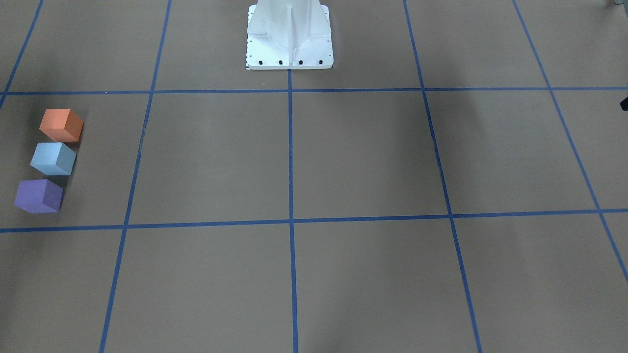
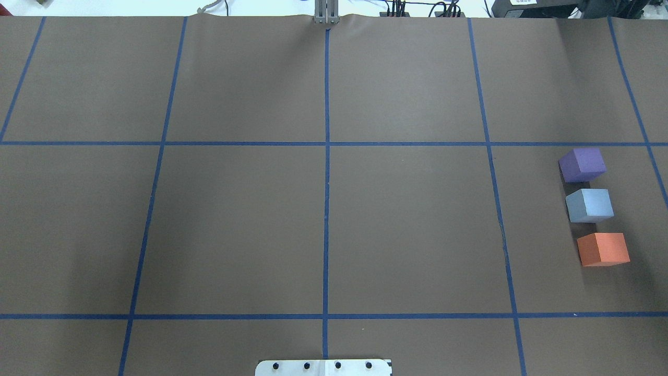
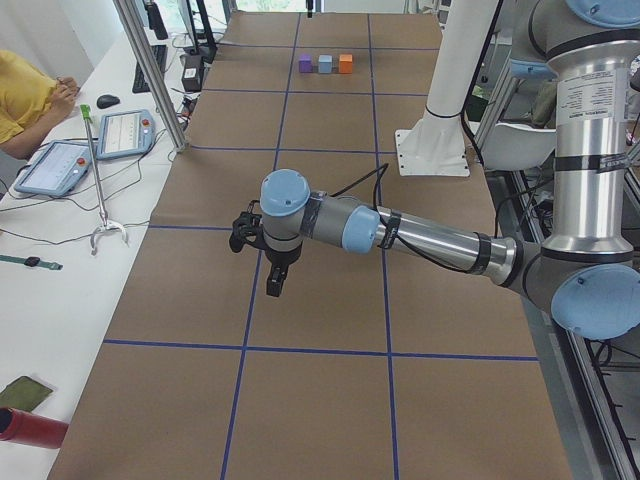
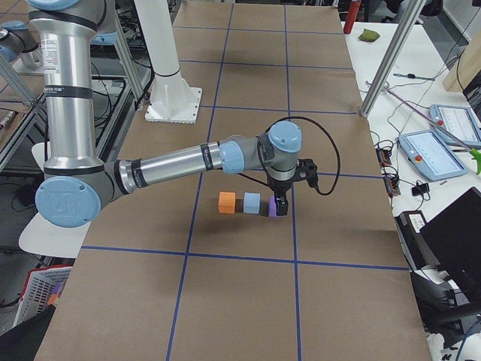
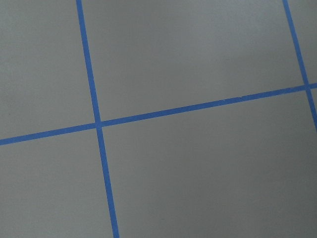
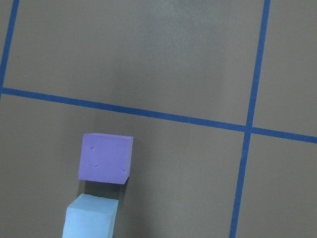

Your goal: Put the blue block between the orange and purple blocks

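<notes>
blue block [image 2: 589,205] is sitting near the right edge of the overhead frame, already between the purple block [image 2: 582,164] above it and the orange block [image 2: 604,249] below it, w/ slim gaps both sides. the row is running up-down in that frame, leaning a bit. they're cubes, so no long axis.

right gripper [image 4: 279,204] is hanging by the purple end of the row in the right side view, w/ the blue block just left of it in frame; that arm is nearer by far. left gripper [image 3: 274,282] is hanging mid-frame in the left side view, w/ the blocks well apart at the top of the frame.

jaws on both: can't tell if released or clenched, since they're showing only in the side views. to me the placing looks done.

hidden: right gripper is covering part of the purple block in the right side view. the right wrist cam is cutting the blue block off at the bottom edge, and the left wrist cam is showing only table [image 5: 198,59] & tape lines.
</notes>
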Controlling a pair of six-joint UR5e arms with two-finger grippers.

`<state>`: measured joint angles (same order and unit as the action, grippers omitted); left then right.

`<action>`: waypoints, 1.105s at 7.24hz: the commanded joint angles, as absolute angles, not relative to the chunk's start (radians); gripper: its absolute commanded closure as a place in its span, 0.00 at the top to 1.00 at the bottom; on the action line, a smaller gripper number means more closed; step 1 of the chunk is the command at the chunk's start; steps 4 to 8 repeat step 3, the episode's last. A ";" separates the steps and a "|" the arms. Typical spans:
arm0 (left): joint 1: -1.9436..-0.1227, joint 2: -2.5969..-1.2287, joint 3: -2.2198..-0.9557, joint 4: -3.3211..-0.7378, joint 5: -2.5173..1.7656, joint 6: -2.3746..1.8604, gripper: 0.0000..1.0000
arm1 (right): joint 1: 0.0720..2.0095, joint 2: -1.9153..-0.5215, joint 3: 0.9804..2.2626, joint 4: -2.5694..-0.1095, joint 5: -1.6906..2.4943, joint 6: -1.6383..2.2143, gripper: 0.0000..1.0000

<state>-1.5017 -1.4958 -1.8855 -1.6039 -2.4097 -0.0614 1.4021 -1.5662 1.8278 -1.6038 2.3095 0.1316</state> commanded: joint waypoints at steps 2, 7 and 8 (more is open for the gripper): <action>-1.499 -1.503 -1.852 -1.600 -2.387 -0.060 1.00 | 1.405 -1.578 1.805 -1.595 2.306 0.129 1.00; -1.497 -1.508 -1.853 -1.601 -2.370 -0.057 1.00 | 1.407 -1.585 1.815 -1.594 2.310 0.129 1.00; -1.497 -1.508 -1.853 -1.601 -2.370 -0.057 1.00 | 1.407 -1.585 1.815 -1.594 2.310 0.129 1.00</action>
